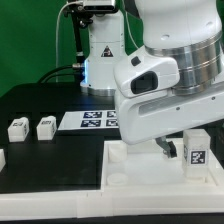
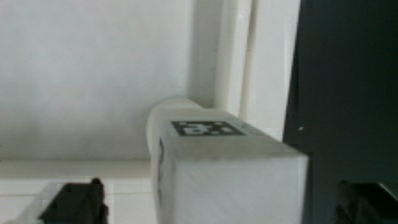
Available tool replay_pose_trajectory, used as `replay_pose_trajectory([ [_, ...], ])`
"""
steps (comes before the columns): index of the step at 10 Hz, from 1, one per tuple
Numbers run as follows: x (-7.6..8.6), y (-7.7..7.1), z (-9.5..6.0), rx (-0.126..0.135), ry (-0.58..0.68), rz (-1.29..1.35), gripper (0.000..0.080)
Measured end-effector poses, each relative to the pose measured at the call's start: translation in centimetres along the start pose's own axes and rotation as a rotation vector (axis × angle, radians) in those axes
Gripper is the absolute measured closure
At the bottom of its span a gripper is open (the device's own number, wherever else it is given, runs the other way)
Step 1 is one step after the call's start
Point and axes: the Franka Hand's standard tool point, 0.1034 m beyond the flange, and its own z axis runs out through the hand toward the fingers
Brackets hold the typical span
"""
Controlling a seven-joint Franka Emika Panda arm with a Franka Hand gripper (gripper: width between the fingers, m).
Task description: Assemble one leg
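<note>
Fingers (image 2: 71, 203) straddle the upright leg (image 2: 222, 165) — spread, gaps either side.

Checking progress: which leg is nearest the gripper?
The leg standing on the white panel, exterior view's right; the other legs sit on the black table.

Exterior cam sits in front of the table, a bit above the white panel (image 1: 130, 185), facing the arm base (image 1: 100, 55) & green wall (image 1: 30, 40) behind the panel. Wrist cam looks down, v. close to the panel (image 2: 89, 90). Both see the leg (image 1: 196, 150) (image 2: 222, 170) by the panel's rim.
</note>
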Motion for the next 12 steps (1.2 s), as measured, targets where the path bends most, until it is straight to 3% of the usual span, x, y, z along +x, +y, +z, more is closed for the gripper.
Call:
replay_pose_trajectory([
  [1,-0.01,-0.01,0.05,0.000,-0.001,0.008,0.0177],
  [3,-0.02,0.06,0.06,-0.001,-0.001,0.030,0.0500],
  [5,-0.02,0.32,0.07,-0.002,0.000,0.171,0.0500],
  [9,0.01,0.13,0.39,0.001,0.056,0.736,0.0501],
  [10,0.01,0.29,0.39,0.028,0.088,0.867,0.0502],
  [12,-0.23,0.38,0.48,0.112,0.132,1.158,0.0501],
])
